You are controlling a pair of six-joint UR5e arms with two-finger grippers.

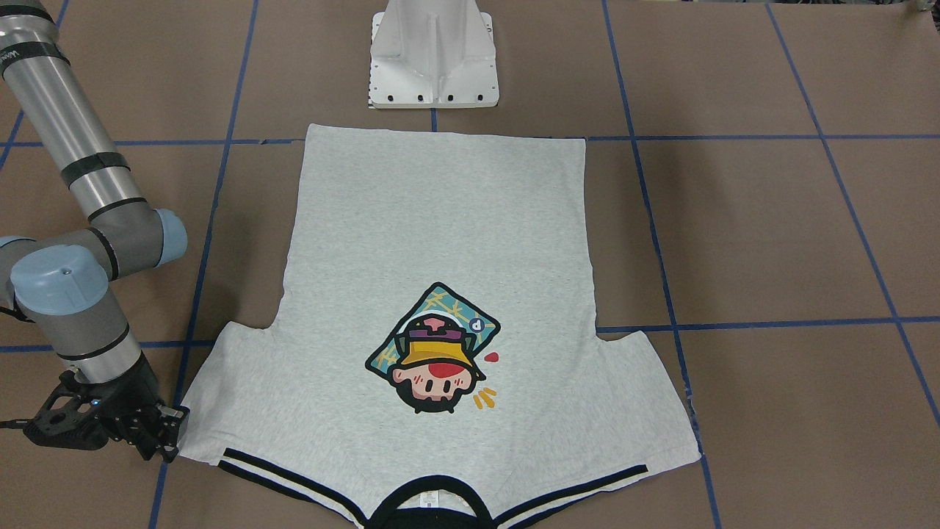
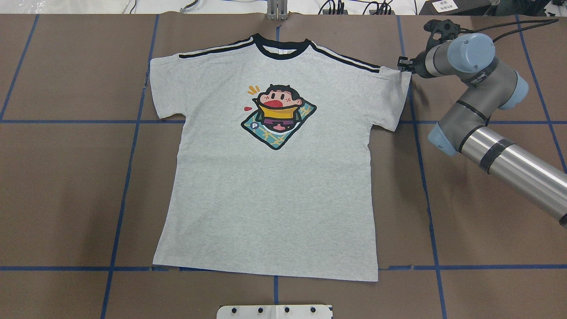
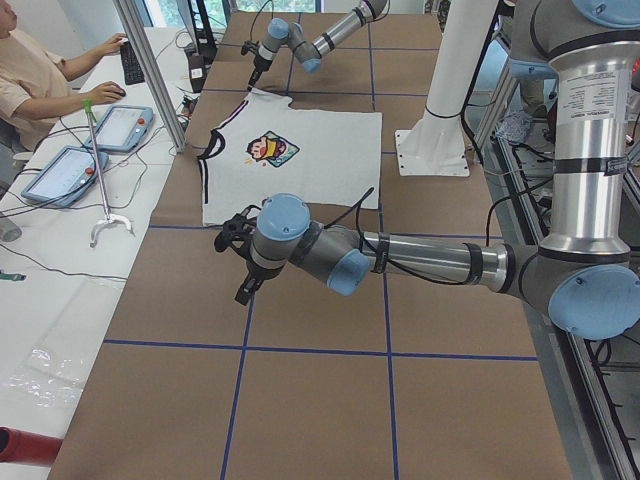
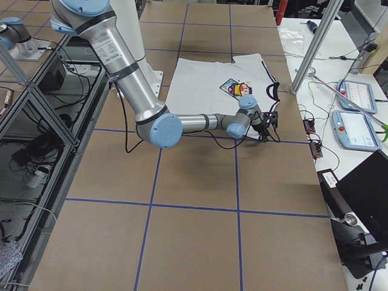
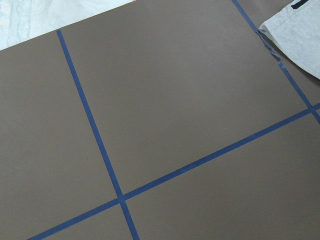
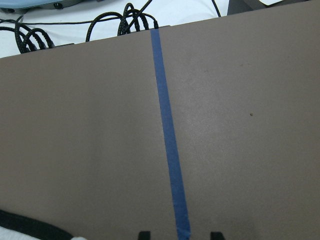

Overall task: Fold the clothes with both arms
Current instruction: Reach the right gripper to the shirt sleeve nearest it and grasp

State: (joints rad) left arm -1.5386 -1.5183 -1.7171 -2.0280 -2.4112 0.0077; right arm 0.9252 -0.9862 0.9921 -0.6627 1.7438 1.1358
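The T-shirt [image 2: 270, 177] lies flat, print up, hem near the white pedestal base [image 1: 433, 55] and neck away from it, so both sleeves are free to take. My right pincer [image 1: 167, 439] is closing at one sleeve corner far from that base, I think to grip it. My left pincer [image 3: 245, 285] hangs off the cloth, and I cannot tell its opening.

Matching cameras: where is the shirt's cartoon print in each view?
Front-facing: cartoon print lower centre, upside down.
Overhead: cartoon print upper centre.
Exterior left: cartoon print upper, left of centre.
Exterior right: cartoon print upper, right of centre.
Left wrist: absent.
Right wrist: absent.
Shared landmark: black neckband beside it.
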